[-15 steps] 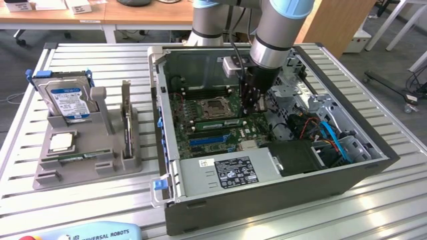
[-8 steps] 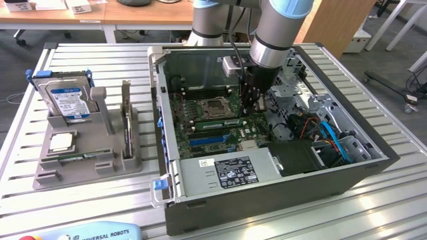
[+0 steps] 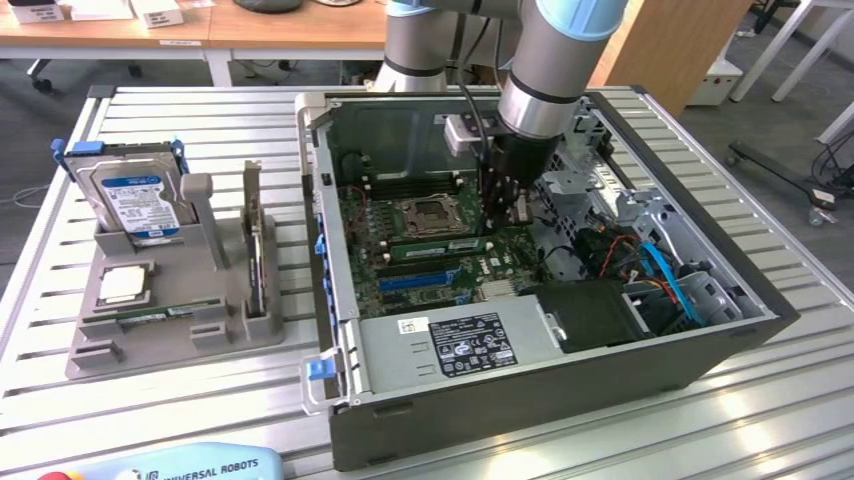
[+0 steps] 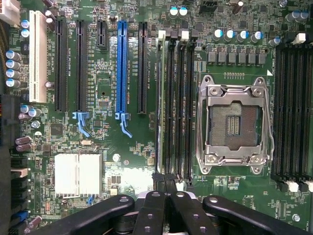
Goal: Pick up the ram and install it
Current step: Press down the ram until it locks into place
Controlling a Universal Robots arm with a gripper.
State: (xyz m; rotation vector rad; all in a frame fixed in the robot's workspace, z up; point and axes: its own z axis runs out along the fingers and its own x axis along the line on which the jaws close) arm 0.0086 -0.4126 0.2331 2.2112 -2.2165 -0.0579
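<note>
The computer case (image 3: 534, 400) stood open on top, leaving the motherboard (image 4: 132, 147) reachable from above, with walls hemming every side. The arm (image 3: 547, 70) filled the middle of that opening. Below the gripper (image 4: 166, 188), the memory slots (image 4: 178, 107) formed a narrow lane between the CPU socket (image 4: 234, 125) and the PCIe slots (image 4: 142, 68). Cables (image 3: 661, 270) and the power supply (image 3: 447, 345) crowded the rest.

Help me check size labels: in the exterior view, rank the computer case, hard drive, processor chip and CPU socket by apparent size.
1. computer case
2. hard drive
3. CPU socket
4. processor chip
</note>
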